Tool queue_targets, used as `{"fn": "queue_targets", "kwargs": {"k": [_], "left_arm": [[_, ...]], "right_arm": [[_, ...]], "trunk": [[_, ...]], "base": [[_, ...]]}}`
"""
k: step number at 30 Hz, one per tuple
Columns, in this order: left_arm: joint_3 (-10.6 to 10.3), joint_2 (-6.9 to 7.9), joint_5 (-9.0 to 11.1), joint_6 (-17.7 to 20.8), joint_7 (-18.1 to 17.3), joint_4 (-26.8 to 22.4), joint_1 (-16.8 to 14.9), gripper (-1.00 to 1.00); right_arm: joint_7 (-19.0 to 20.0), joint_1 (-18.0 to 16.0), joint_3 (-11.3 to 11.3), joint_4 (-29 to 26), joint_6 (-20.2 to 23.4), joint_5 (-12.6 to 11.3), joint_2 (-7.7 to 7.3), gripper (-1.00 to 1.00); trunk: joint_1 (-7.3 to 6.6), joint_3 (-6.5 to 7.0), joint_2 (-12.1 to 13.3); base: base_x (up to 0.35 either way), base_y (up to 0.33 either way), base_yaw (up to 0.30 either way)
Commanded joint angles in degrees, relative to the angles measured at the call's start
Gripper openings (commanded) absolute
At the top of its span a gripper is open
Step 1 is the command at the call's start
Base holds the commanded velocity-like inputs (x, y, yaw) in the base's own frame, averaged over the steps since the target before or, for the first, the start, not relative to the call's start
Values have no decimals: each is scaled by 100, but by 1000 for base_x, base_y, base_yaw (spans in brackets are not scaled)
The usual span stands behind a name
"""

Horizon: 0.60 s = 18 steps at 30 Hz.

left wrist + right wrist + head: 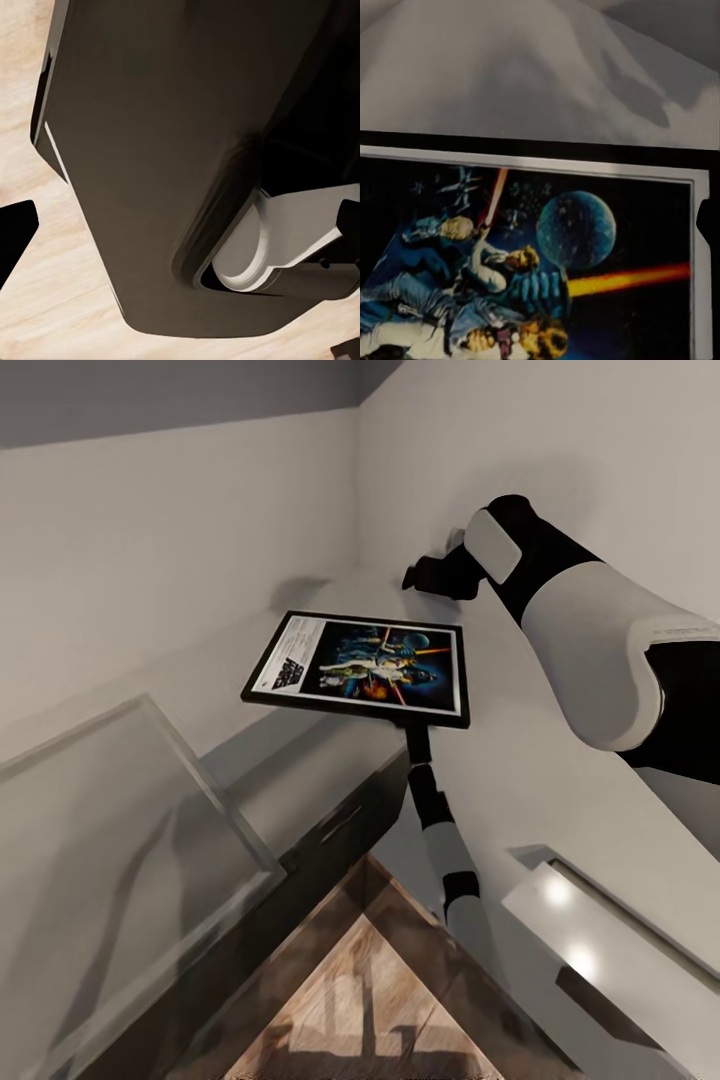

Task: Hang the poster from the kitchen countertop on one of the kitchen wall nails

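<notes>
While held aloft near the wall (180, 530), poster (365, 668), face up

The right arm (590, 640) rises from the shoulder at the head view's right edge, thick and white with black bands, and bends at a dark joint near the top. A slim black-and-white forearm (445, 850) stands nearly upright at centre. The right gripper (415, 728) at its top is clamped on the near edge of the poster (365, 665), held flat. The left gripper (184, 225) points down past the robot's dark base (150, 150), and one of its fingers (16, 236) is set far out to the side.
</notes>
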Motion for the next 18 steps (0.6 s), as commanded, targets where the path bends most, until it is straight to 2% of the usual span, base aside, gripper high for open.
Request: {"fn": "queue_targets", "kwargs": {"k": [1, 6, 10, 12, 15, 18], "left_arm": [[12, 0, 18, 3, -26, -6, 3, 100], [12, 0, 18, 3, -26, -4, 3, 100], [12, 0, 18, 3, -26, -6, 3, 100], [12, 0, 18, 6, -26, -4, 3, 100], [12, 0, 18, 4, -26, -6, 3, 100], [12, 0, 18, 4, -26, -6, 3, 100]], "right_arm": [[-54, -2, -6, -4, 16, -57, 2, 100], [-61, -2, -6, 5, 20, -54, 3, 100], [-304, -7, -6, 9, 57, -107, 40, 100], [-513, -22, -6, 8, 71, -277, 82, 100], [-733, -223, -6, 8, 88, -822, 119, 100], [-804, -370, -6, 8, 92, -1001, 126, 100]], "trunk": [[0, -12, -2], [0, -59, -2], [0, -96, -2], [0, -115, -2], [0, -143, -2], [0, -172, -2]], "base": [[0, 0, 0], [0, 0, 0], [0, 0, 0], [0, 0, 0], [0, 0, 0], [0, 0, 0]]}}
